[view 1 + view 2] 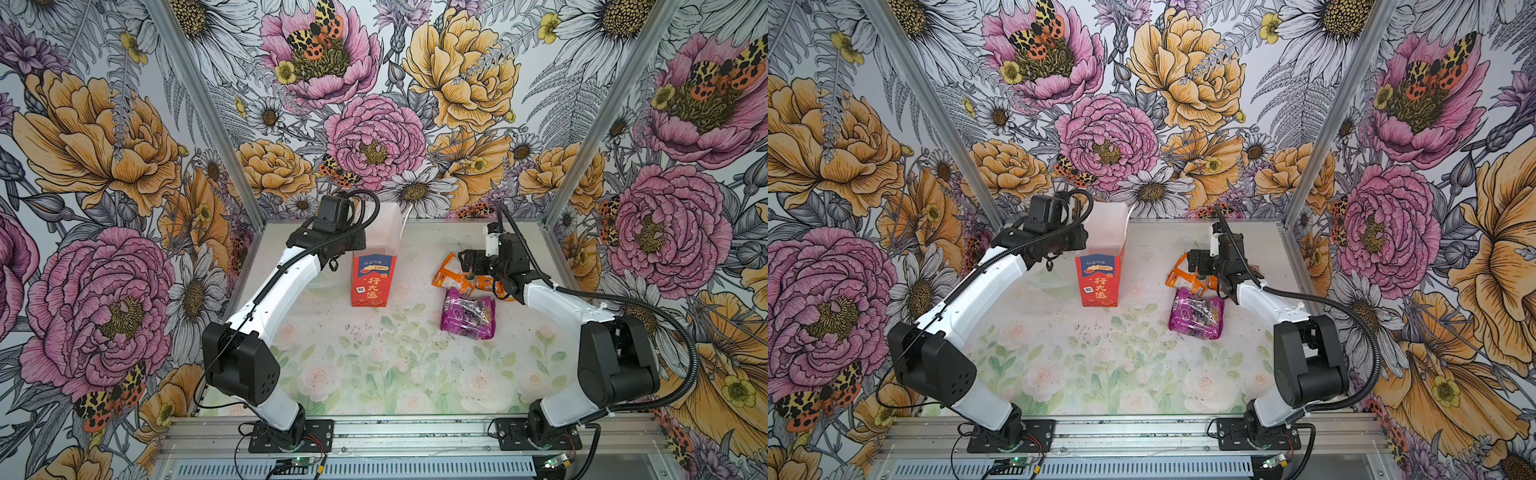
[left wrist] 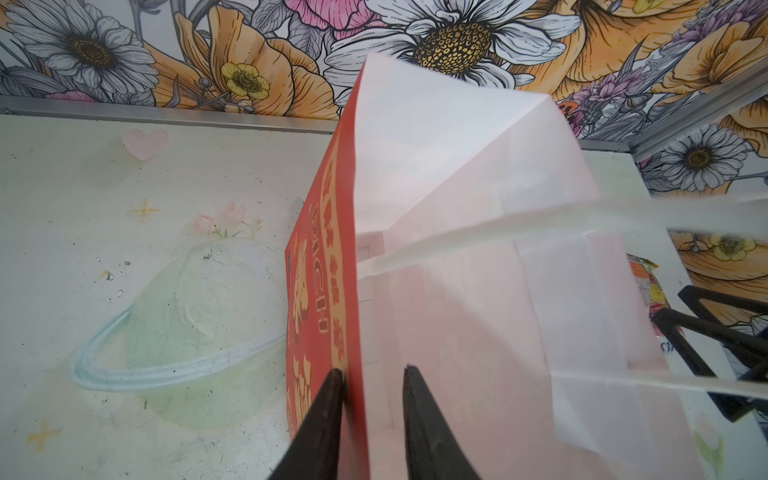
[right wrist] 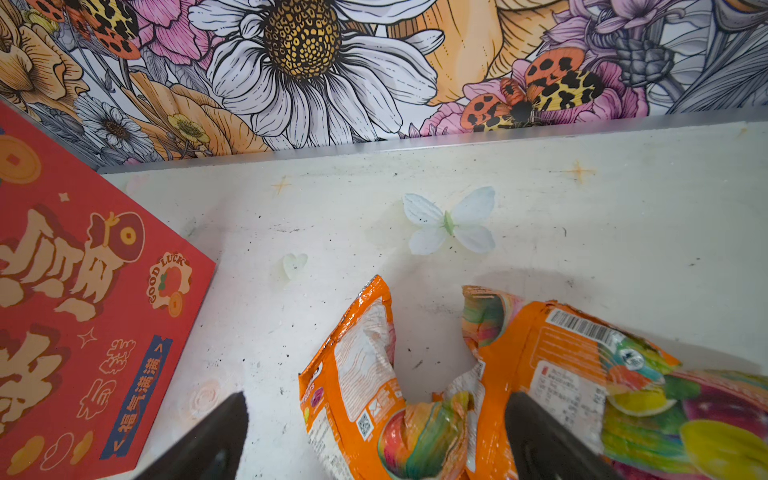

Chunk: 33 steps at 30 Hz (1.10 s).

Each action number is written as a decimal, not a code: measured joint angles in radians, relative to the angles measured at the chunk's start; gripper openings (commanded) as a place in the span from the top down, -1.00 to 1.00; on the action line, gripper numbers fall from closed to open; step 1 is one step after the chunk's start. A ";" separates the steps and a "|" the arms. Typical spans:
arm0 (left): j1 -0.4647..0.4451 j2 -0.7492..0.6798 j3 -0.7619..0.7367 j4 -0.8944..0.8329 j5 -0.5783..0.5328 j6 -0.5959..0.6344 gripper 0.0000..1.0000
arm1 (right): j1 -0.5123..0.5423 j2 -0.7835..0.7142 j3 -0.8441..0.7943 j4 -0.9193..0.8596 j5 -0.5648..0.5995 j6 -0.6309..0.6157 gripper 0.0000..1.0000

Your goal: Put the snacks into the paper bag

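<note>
The paper bag [image 1: 371, 278] stands upright at 12 o'clock from the centre of the table [image 1: 374, 374], mouth open. The snacks lie outside it, at its 3 o'clock: orange packets [image 1: 446, 274] overlapping, and a magenta packet [image 1: 468, 313] at their 5 o'clock. The left gripper [image 2: 372, 374] straddles the bag's 9 o'clock wall, jaws slightly apart, not clamped. The right gripper [image 3: 376, 399] is spread wide above the orange packets.

Hazards:
- Closing may catch both overlapping packets, or slip off the crinkled film.
- The unclamped bag may tip if struck.
- A cord handle [image 2: 540, 226] crossing the mouth may snag a packet.
</note>
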 measured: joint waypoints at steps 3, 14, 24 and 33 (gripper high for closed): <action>0.003 0.000 -0.001 0.000 0.000 -0.005 0.35 | 0.000 0.000 0.000 0.000 0.000 0.000 -0.95; 0.008 0.000 -0.009 0.000 0.000 -0.013 0.39 | 0.002 0.013 0.001 0.000 0.000 0.000 -0.95; 0.017 -0.001 -0.013 0.000 0.003 -0.020 0.53 | 0.006 0.014 0.002 -0.003 0.000 0.000 -0.95; 0.021 -0.005 -0.023 0.000 0.004 -0.020 0.54 | 0.008 0.014 0.002 -0.003 0.000 0.000 -0.95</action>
